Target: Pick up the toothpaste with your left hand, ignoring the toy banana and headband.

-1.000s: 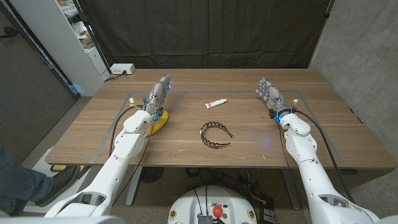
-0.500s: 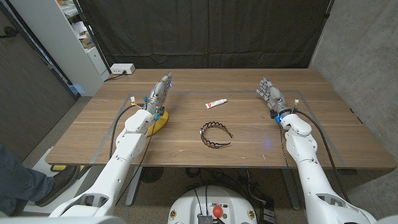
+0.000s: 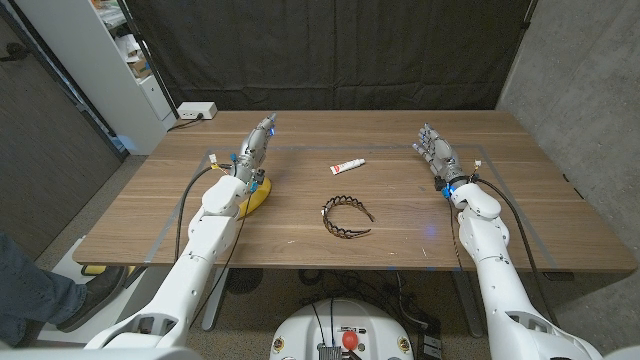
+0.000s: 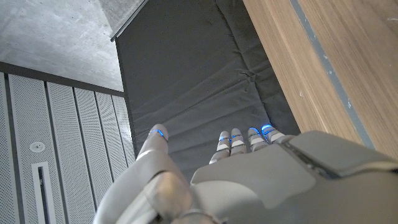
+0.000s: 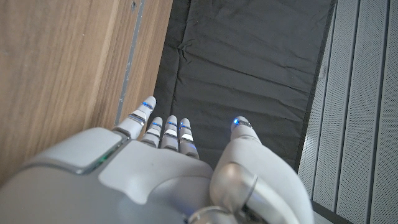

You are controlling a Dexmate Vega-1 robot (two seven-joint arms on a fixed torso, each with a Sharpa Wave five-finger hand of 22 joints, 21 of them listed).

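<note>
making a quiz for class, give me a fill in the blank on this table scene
1. The toothpaste lies farther from the robot than the ____.
2. The toy banana lies partly under the robot's ____ arm.
3. Both the left hand and the right hand hold ____.

Missing words: headband; left; nothing

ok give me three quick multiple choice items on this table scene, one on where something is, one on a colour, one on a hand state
1. Where does the toothpaste lie?
A. between the two hands, beyond the headband
B. in the left hand
C. on the toy banana

2. What colour is the toy banana?
A. red
B. yellow
C. blue

3. What is the left hand doing?
A. gripping the headband
B. pinching the toothpaste
C. holding nothing, fingers extended

Answers:
1 A, the tube lies on bare wood mid-table.
2 B, yellow shows beside the left wrist.
3 C, the head view shows its fingers straight and nothing in them.
</note>
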